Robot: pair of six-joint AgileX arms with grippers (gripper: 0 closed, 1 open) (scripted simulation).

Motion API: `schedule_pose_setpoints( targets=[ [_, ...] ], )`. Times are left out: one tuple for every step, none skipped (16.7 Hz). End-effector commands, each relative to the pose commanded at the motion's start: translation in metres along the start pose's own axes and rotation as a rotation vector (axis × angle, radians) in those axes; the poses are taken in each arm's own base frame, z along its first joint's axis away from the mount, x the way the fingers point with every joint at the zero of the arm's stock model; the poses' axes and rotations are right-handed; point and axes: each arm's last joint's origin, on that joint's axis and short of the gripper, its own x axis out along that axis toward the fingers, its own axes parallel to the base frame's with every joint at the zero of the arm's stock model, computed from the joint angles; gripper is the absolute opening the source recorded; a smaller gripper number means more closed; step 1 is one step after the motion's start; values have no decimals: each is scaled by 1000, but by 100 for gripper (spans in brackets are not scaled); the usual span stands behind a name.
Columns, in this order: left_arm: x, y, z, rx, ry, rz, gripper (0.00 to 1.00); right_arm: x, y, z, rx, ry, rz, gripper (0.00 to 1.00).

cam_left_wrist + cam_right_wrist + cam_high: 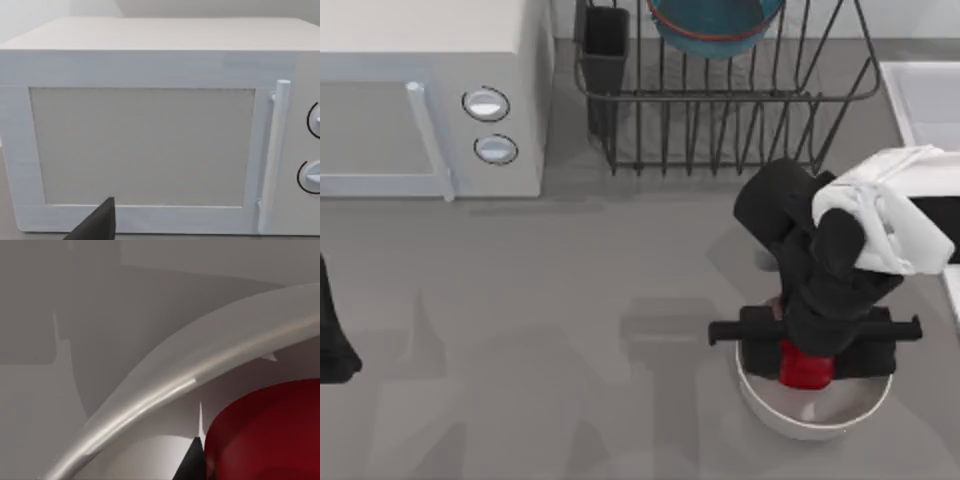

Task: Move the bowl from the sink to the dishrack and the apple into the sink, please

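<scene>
bowl point(715, 25): top part cut off by the top view's upper edge
apple point(804, 367): upper part hidden under the right gripper point(807, 362)
white bowl point(815, 412): far rim hidden by the right arm
sink point(920, 100): cut off at the right edge
left arm: mostly cut off at the left edge

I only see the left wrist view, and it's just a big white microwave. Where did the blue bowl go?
Observer: In the top view the bowl is up in the dishrack, just right of that microwave.
Operator: Where's the apple?
Observer: The apple is inside a white bowl on the right side of the top view, not in the sink.
Operator: Is anybody grabbing it?
Observer: The right end effector is down over the apple, inside the white bowl; I can't tell if it grips.
</scene>
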Motion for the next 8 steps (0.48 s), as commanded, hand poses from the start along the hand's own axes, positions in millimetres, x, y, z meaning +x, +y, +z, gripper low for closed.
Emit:
schedule_pose_setpoints(
  targets=[
    [0,0,0,0,0,0,100,0,0,0,0,0,0,77],
    [0,0,0,0,0,0,100,0,0,0,0,0,0,70],
    [0,0,0,0,0,0,100,0,0,0,0,0,0,62],
    [0,0,0,0,0,0,100,0,0,0,0,0,0,55],
    [0,0,0,0,0,0,100,0,0,0,0,0,0,47],
    [0,0,0,0,0,0,100,0,0,0,0,0,0,40],
    [0,0,0,0,0,0,100,0,0,0,0,0,0,32],
    [0,0,0,0,0,0,100,0,0,0,0,0,0,25]
  ],
)
